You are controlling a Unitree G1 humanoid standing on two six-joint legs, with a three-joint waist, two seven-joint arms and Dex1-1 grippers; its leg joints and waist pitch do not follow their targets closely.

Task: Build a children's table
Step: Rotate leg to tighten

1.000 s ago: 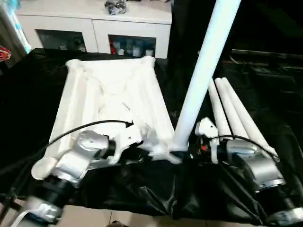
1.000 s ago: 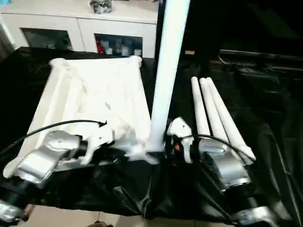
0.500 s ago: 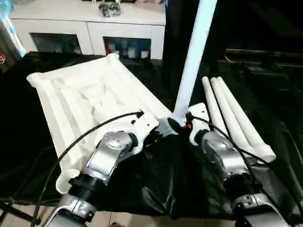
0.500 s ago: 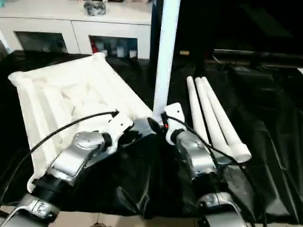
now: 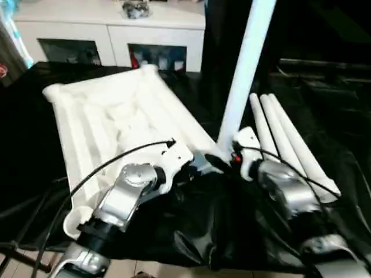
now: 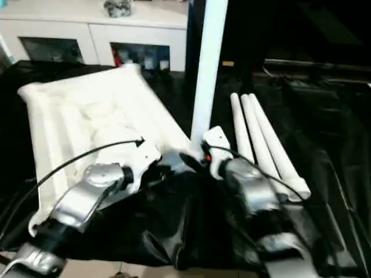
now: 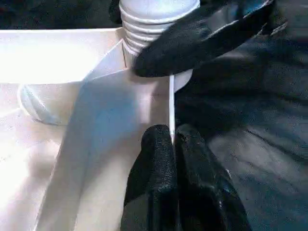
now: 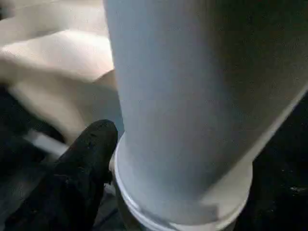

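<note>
On the black-covered counter (image 5: 324,116), the left jaws (image 7: 171,139) are pinching the ribbed white plastic tabletop's (image 5: 110,121) rim while the right jaws (image 5: 226,161) are bracketing the upright tapered white leg (image 5: 246,63), which could tip if unseated.

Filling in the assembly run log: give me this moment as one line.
left end effector: shut on tabletop rim | right end effector: at upright leg base | corner socket: leg standing in it | spare legs: lying right

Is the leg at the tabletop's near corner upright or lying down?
Upright: the leg rises steeply from the tabletop corner, its threaded end at the socket.
</note>
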